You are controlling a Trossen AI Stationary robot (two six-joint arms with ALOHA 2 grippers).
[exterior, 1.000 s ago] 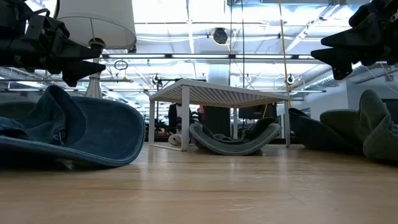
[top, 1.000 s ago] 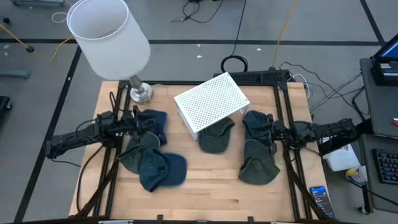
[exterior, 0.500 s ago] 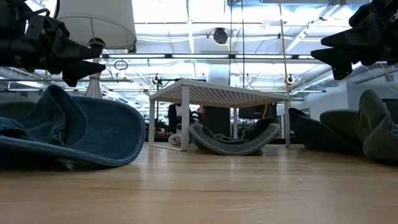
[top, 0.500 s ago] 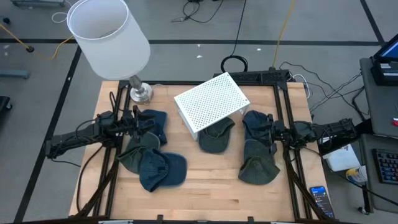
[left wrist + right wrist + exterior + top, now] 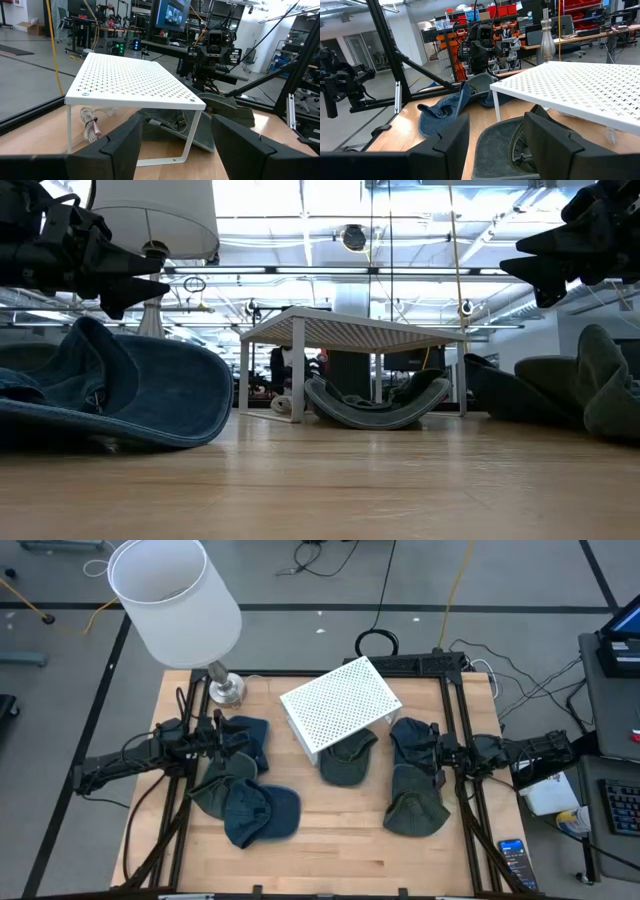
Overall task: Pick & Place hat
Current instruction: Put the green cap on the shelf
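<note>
Hat (image 5: 347, 758) under rack (image 5: 340, 705); both claws spread, raised.

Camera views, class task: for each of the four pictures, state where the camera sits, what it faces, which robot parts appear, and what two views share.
High view: above the table, looking down; both arms, left end effector, right end effector.
Low view: tabletop height, facing the white perforated shelf; arms enter from above.
Left wrist view: past its open fingers toward the shelf, the right arm beyond.
Right wrist view: past its open fingers.
Shared: both wrist views show the grey-green hat under the shelf.
</note>
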